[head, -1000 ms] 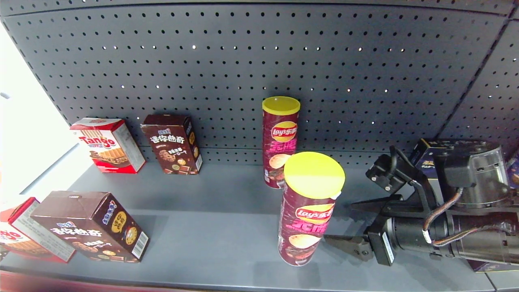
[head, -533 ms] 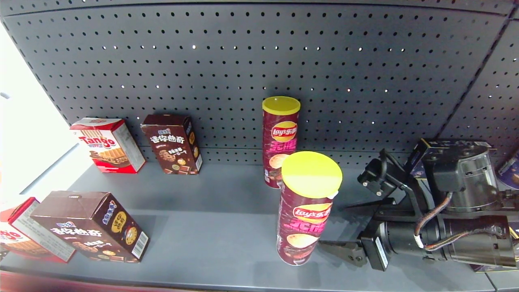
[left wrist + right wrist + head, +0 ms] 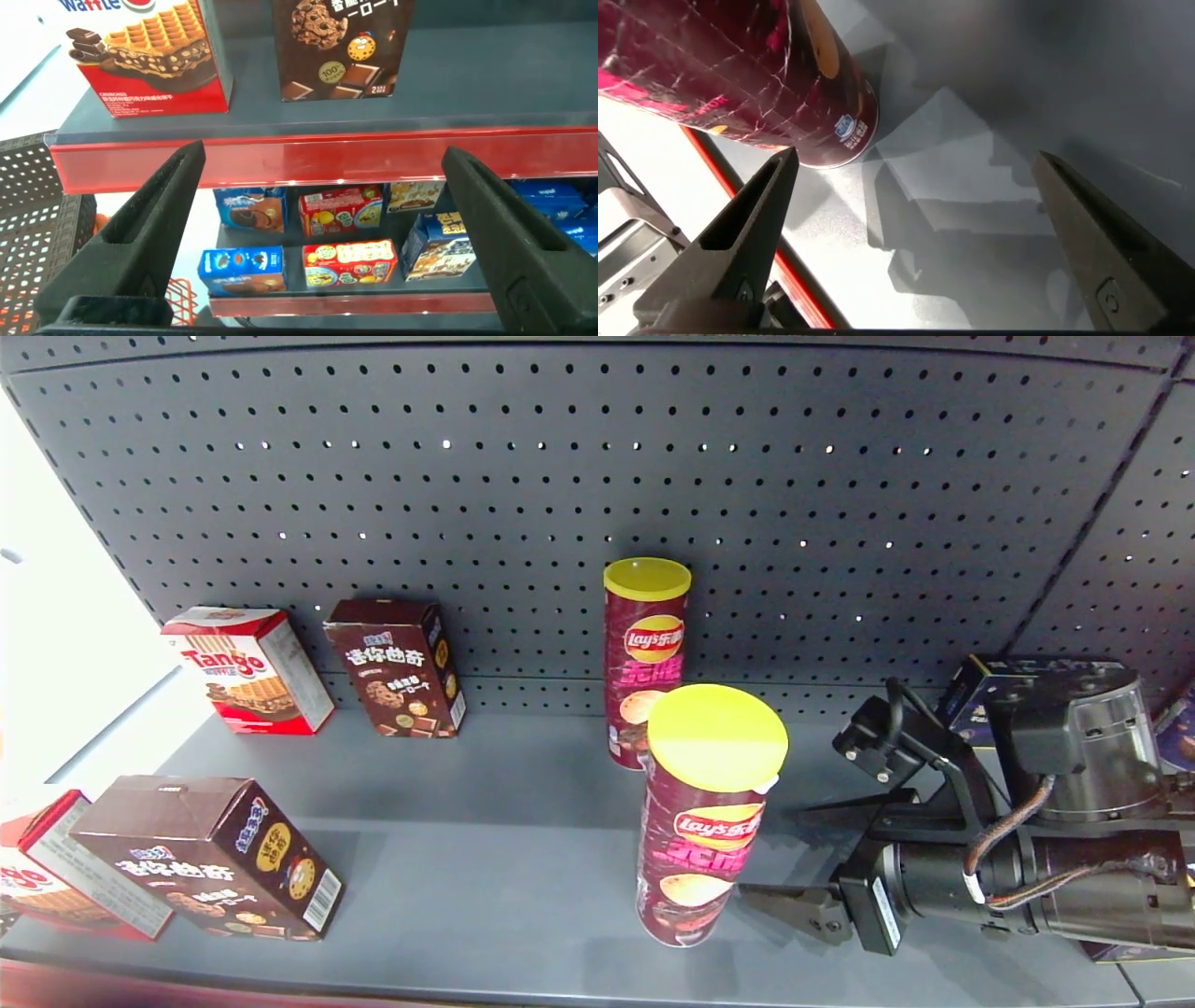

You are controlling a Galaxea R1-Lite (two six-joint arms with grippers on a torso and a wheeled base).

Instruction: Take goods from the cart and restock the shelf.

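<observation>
Two maroon chip cans with yellow lids stand upright on the grey shelf. The front can is near the shelf's front edge, the back can by the pegboard. My right gripper lies low on the shelf just right of the front can, open, with nothing between its fingers. Its nearer fingertip is close beside the can's base. In the right wrist view the can lies beyond the open right gripper. My left gripper is open below the shelf's red front strip.
At the shelf's left stand a red waffle box and a brown cookie box; two more boxes lie at the front left. Dark blue boxes sit behind the right arm. Lower shelves hold small packs. A black mesh cart stands beside them.
The front can shifted slightly left, then stayed put. My right gripper pushed a little left, then drew back slightly to the right, staying open.
</observation>
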